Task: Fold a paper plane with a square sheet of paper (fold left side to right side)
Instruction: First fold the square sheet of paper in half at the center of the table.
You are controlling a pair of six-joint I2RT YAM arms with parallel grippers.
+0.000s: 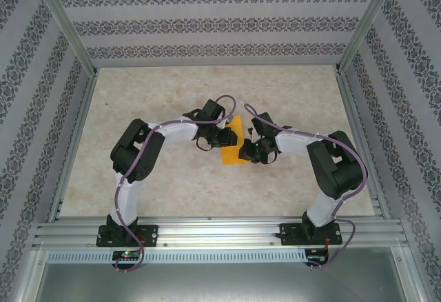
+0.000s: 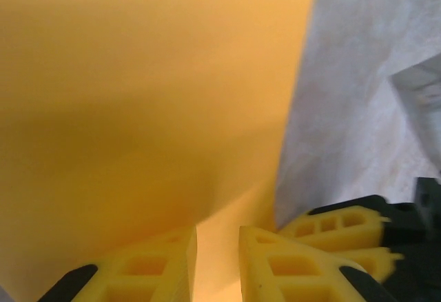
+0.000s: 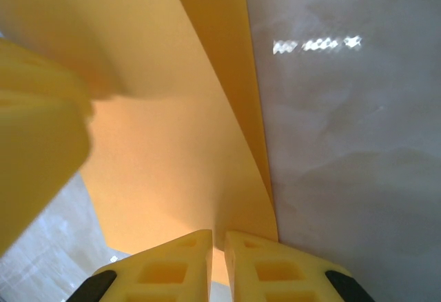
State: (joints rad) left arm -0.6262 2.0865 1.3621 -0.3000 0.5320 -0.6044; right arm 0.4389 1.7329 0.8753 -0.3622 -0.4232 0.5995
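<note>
Viewing from the top external camera, the thin, bright orange square sheet of paper (image 1: pixel 233 152) is at the middle of the pale marbled table (image 1: pixel 172 102), between the two arm ends. The left gripper (image 1: pixel 219 138) is at its left side and the right gripper (image 1: pixel 252 149) at its right side. The sheet shows as a narrow, partly raised shape, not a flat square. In the left wrist view, the square sheet of paper (image 2: pixel 138 95) rises as one bowed surface, with the table (image 2: pixel 358 74) to its right. The yellow ribbed fingers of the left gripper (image 2: pixel 218 247) stand a narrow gap apart with paper in that gap; whether they bear on it cannot be told. A second yellow finger (image 2: pixel 337 226), judged to belong to the right gripper, is just beside them. In the right wrist view, the right gripper (image 3: pixel 218 243) has its jaws nearly together, pinching the lower edge of the sheet (image 3: pixel 172 143), which curls upward above the table (image 3: pixel 344 143). Assessment: the left-to-right fold is in progress. No flat pressed crease is visible, so aligning the edges, pressing the crease and all later plane folds are not yet done.
</note>
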